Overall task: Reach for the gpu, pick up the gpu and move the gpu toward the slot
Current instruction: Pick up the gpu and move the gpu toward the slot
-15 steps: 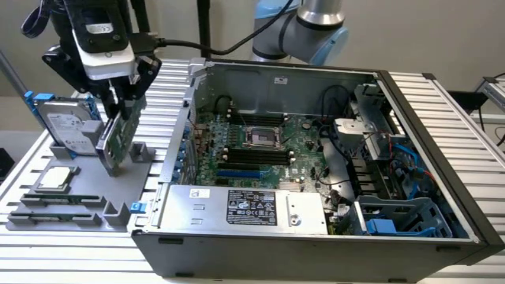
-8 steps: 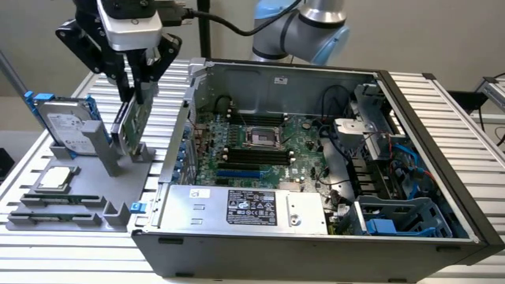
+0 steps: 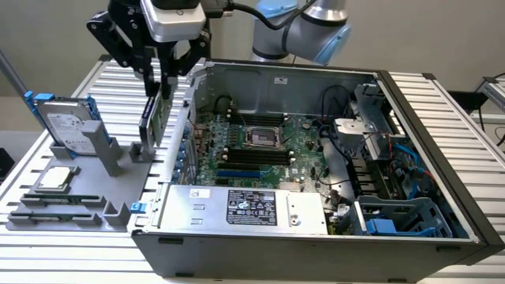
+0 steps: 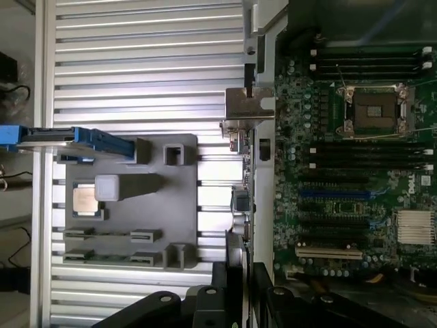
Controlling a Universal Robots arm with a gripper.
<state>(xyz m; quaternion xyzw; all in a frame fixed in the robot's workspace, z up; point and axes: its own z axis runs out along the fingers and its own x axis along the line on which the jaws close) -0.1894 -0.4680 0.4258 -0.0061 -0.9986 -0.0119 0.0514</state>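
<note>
While clamping the gpu [image 3: 155, 115] by its top edge, the gripper [image 3: 163, 80] is holding it upright; it is hanging just outside the computer case [image 3: 316, 248].

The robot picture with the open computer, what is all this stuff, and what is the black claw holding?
That is a robot arm with a black claw at its end. One picture is taken from off to the side. The other comes from a camera on the robot's wrist, looking down. The claw is pinching a thin green card, the gpu, and holding it up between the grey holder tray and the open computer case. Inside the case is the green motherboard, where parts plug in. On the tray stand a silver hard drive with blue rails and a small square silver chip. Everything sits on a ribbed metal table.
</note>
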